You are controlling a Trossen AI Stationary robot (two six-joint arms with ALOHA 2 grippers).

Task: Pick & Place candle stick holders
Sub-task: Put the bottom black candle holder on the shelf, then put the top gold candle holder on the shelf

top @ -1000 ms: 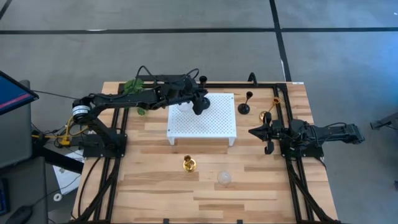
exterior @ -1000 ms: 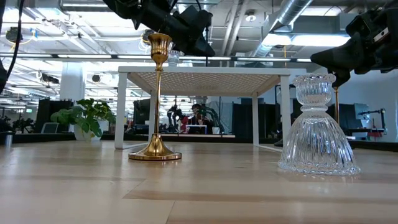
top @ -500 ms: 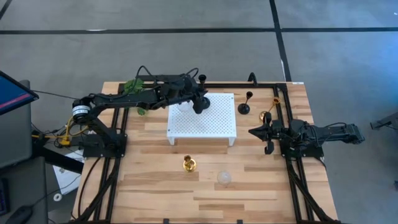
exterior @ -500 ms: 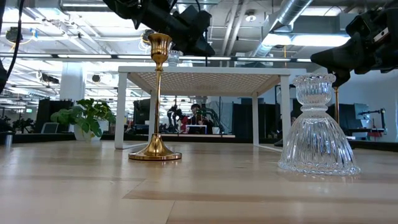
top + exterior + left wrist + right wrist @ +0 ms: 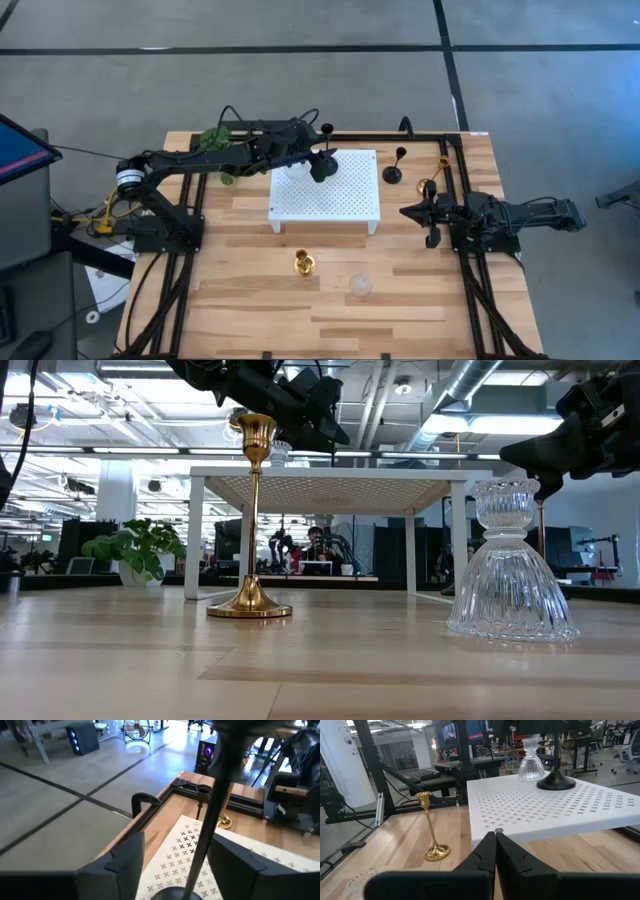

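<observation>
Unmoved: left end effector [image 5: 322,166] open astride black holder [image 5: 212,810] (white platform [image 5: 345,200]); right end effector [image 5: 495,838] closed.

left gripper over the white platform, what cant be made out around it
- Base of the black holder: cut off by the left wrist view's bottom edge, and under the left gripper in the high view.
- Top of the white platform: the low view looks from below it, hiding most of what stands there.
- Glass holder on the platform: largely covered by the left arm in the high view.
</observation>
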